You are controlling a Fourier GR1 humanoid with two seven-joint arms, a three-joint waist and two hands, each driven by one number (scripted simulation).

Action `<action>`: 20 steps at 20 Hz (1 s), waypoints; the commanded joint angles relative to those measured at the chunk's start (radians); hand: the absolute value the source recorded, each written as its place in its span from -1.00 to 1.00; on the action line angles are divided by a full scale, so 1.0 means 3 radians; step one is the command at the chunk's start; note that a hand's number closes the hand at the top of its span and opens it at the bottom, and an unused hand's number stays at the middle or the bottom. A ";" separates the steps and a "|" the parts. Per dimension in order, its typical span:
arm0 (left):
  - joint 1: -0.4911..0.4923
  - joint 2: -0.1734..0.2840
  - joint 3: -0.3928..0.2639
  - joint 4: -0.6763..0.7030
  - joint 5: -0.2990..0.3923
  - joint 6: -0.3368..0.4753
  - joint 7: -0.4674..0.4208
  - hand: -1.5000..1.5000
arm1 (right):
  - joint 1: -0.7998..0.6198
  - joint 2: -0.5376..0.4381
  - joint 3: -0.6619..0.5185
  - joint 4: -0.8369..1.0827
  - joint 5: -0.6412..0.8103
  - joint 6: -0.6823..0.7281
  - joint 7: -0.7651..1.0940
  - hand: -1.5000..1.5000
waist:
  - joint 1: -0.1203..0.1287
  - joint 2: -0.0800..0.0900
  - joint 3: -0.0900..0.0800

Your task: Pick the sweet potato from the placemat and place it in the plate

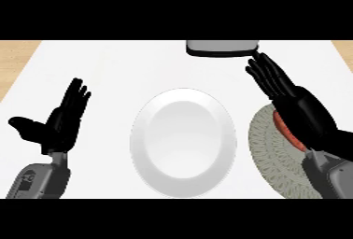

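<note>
A white plate (183, 140) lies in the middle of the white counter. To its right lies a round grey woven placemat (269, 158). On the placemat rests the reddish sweet potato (284, 129), mostly hidden under my right hand (296, 102). That hand hovers over it with straight fingers pointing away from me, open and not curled round it. My left hand (62, 119) rests open at the left, fingers up, well apart from the plate.
A grey and white appliance (222, 47) stands at the counter's far edge, just beyond my right hand's fingertips. Wooden floor shows at the far left corner (17, 53).
</note>
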 commanded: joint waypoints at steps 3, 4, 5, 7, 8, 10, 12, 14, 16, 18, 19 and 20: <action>-0.0179 0.0320 -0.0042 -0.0413 -0.0240 -0.0002 0.0124 0.00 | -0.0151 0.0061 0.0357 0.0001 -0.0230 0.0621 0.0035 1.00 | 0.0057 0.0079 -0.0070; -0.0305 0.0349 -0.0071 -0.0366 -0.0351 0.0038 0.0090 0.00 | -0.0027 0.0162 0.0573 0.0010 -0.0230 0.0767 -0.0093 1.00 | 0.0039 0.0091 -0.0067; -0.0374 0.0518 -0.0037 -0.0368 -0.0358 -0.0106 0.0081 0.00 | -0.0084 0.0051 0.0601 0.0059 -0.0362 0.1054 -0.0092 1.00 | 0.0062 0.0102 -0.0066; -0.0241 0.0442 -0.0080 -0.0285 -0.0344 -0.0091 0.0090 0.00 | -0.0491 -0.0796 0.0440 -0.0030 0.0910 0.0790 0.0100 1.00 | -0.0037 -0.0084 -0.0145; -0.0289 0.0462 -0.0118 -0.0322 -0.0365 -0.0118 0.0119 0.00 | -0.0467 -0.0869 0.0562 0.0014 0.1184 0.0754 0.0128 1.00 | -0.0050 -0.0021 -0.0108; -0.0403 0.0510 -0.0107 -0.0390 -0.0368 -0.0144 0.0185 0.00 | -0.0050 -0.0610 0.0881 0.0231 0.1557 0.0533 -0.0186 1.00 | -0.0032 0.0092 -0.0067; -0.0374 0.0367 -0.0241 -0.0449 -0.0469 -0.0033 0.0240 0.00 | 0.0495 -0.0230 0.0821 0.0597 0.1316 0.0240 -0.0677 -1.00 | -0.0050 0.0107 -0.0063; -0.0354 0.0567 -0.0053 -0.0472 -0.0337 -0.0207 0.0213 0.00 | 0.0623 -0.0031 0.0591 0.0809 0.0980 0.0136 -0.0889 -1.00 | -0.0028 0.0111 -0.0064; -0.0309 0.0461 -0.0158 -0.0614 -0.0411 -0.0112 0.0301 0.00 | 0.0622 0.0078 0.0451 0.0904 0.0786 0.0205 -0.1184 -1.00 | -0.0018 0.0101 -0.0067; -0.0290 0.0617 -0.0003 -0.0544 -0.0368 -0.0236 0.0292 0.00 | 0.0812 -0.0091 0.0333 0.0957 0.0703 0.0432 -0.1596 -1.00 | -0.0038 0.0095 -0.0071; -0.0228 0.0549 -0.0053 -0.0713 -0.0390 -0.0204 0.0356 0.00 | 0.0574 0.0073 0.0268 0.1047 0.0792 0.0321 -0.1554 -1.00 | -0.0015 0.0091 -0.0072; -0.0307 0.0573 -0.0005 -0.0756 -0.0351 -0.0210 0.0470 0.00 | 0.0594 0.0001 0.0154 0.1101 0.0745 0.0391 -0.1695 -1.00 | -0.0022 0.0091 -0.0072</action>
